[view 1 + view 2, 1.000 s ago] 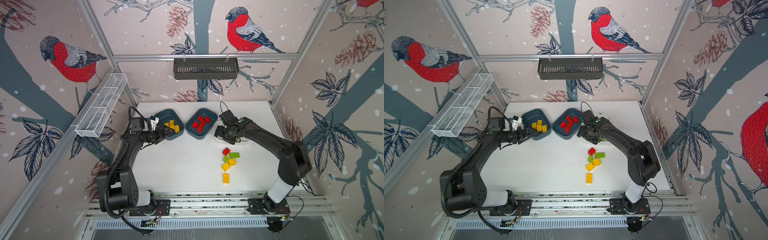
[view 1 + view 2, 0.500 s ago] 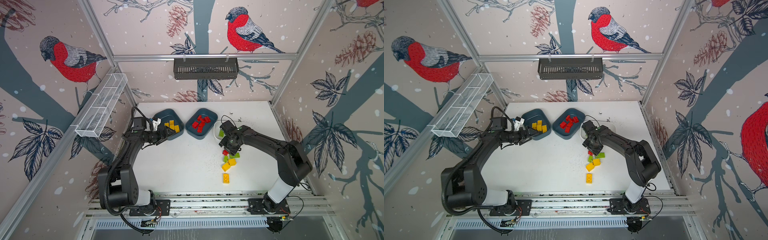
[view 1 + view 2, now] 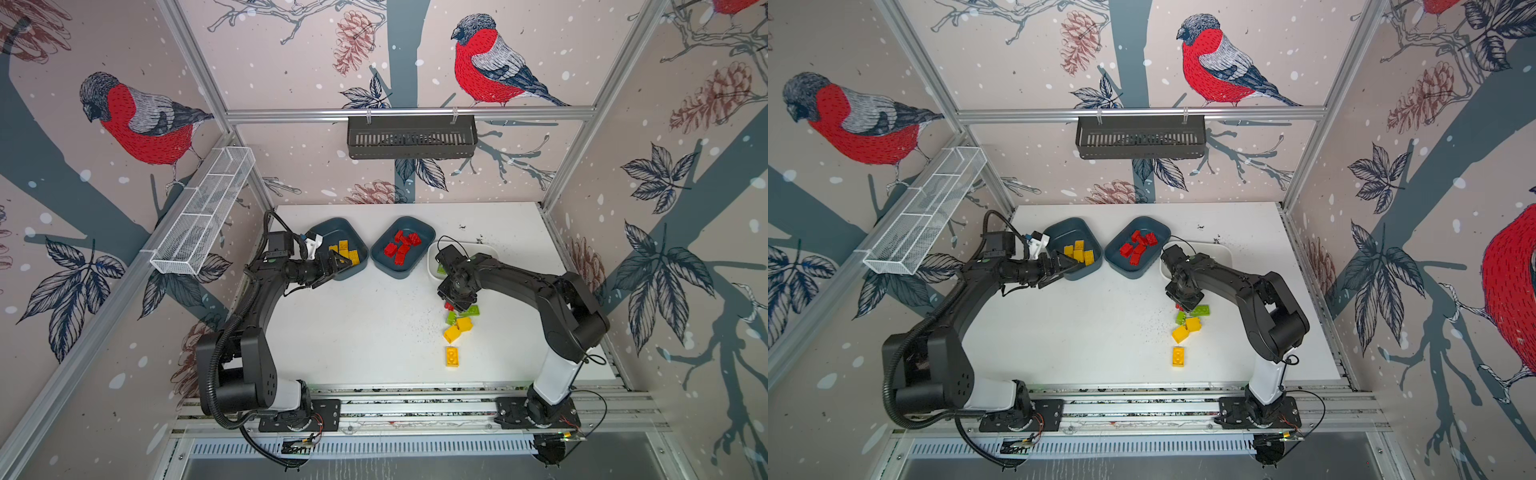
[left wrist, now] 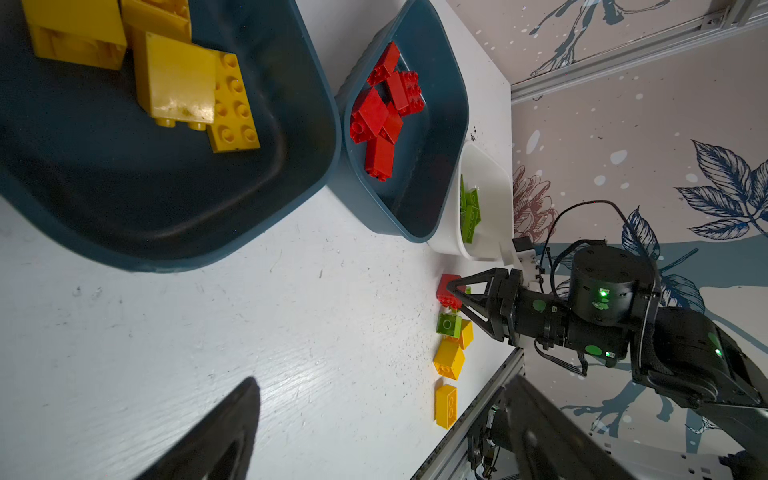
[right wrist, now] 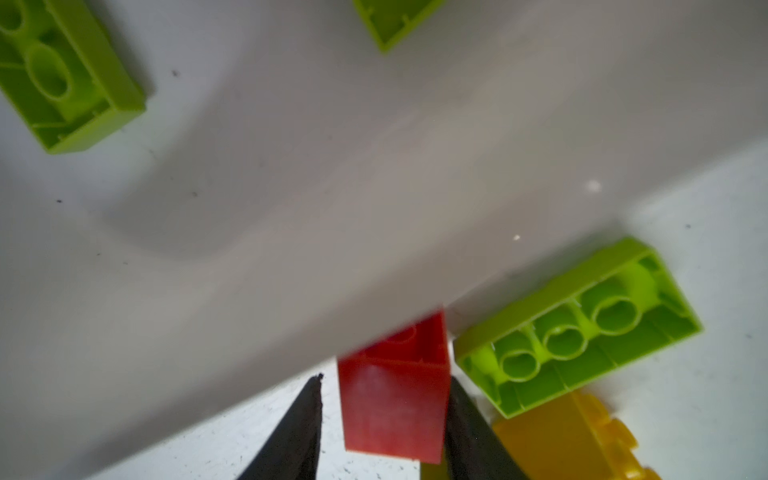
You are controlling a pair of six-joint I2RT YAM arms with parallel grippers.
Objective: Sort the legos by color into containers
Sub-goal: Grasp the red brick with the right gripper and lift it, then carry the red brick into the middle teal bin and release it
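The right gripper [image 5: 385,380] stands tip-down on the table with a red brick [image 5: 395,411] directly between its fingers. The jaws are drawn in around it but not plainly pinching. One finger lies against the brick's side, while the other shows a sliver of table before the opposite face.

The brick is short and squarish, tipped on its side with its hollow underside facing away from the wrist toward the white tub [image 4: 494,187]. It has no long axis to line up with, and the fingers bracket two flat faces.

Just outside the touching finger lie a lime oblong brick [image 5: 582,328] and a yellow brick [image 5: 557,444], near enough to be nudged on a lift. The teal tub of red bricks [image 4: 440,141] sits ahead of the gripper, toward the other arm.

The left gripper [image 3: 338,268] hangs spread wide and empty at the yellow-brick tub [image 3: 332,228], well apart from this brick. The right arm is the nearer one.
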